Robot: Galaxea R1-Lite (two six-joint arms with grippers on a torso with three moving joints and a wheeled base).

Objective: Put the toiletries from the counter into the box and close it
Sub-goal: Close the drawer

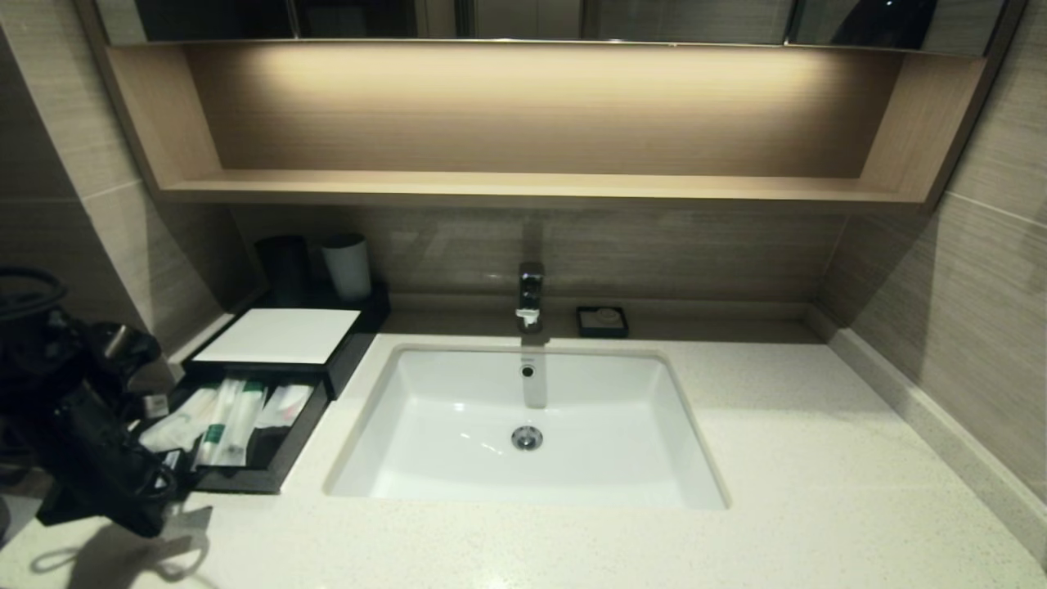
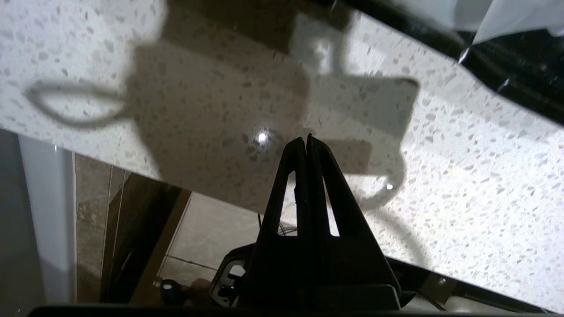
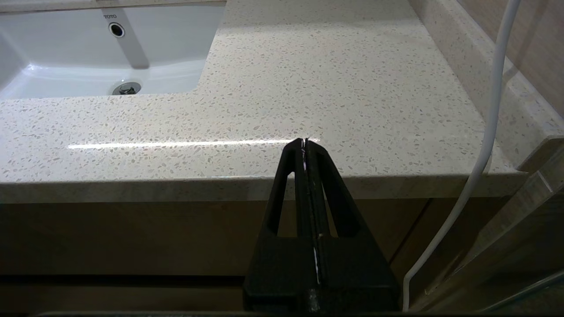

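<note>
Lying in the pulled-out drawer point(image 1: 274, 470) of the glossy black box point(image 1: 348, 364), the toiletries are all off the worktop point(image 1: 818, 458): two long thin clear-wrapped toothbrush packets with green bands point(image 1: 229, 421) side by side, a shorter clear pouch with whitish contents point(image 1: 282, 405) beside them toward the sink, and another crinkled clear wrapper point(image 1: 176, 425) on the outer side. The drawer stands open toward the worktop's front, below the box's flat matte white top panel point(image 1: 278, 335).

The worktop is pale cream stone, polished and finely speckled, with a smooth white rectangular sink point(image 1: 671, 458) set in and a chrome tap point(image 1: 530, 296) behind it. A cylindrical black tumbler point(image 1: 284, 268) and a white-grey cup point(image 1: 347, 266) stand behind the box; a small square black soap dish point(image 1: 602, 321) sits right of the tap. Above runs a lit wood-grain shelf point(image 1: 532, 186).

The head view shows the left arm's dark bulk at the near left corner, just beside the drawer, with its tips at the lower end. The left wrist view shows them closer: the left gripper point(image 2: 306, 140), its jaws pressed together on nothing, hangs over bare speckled stone near the worktop's edge, with the drawer's black rim at the frame's corner. Only the right wrist view shows the right gripper point(image 3: 305, 141), jaws likewise pressed together, parked higher than the worktop, before its front edge, with a white cable point(image 3: 484, 145) alongside.
</note>
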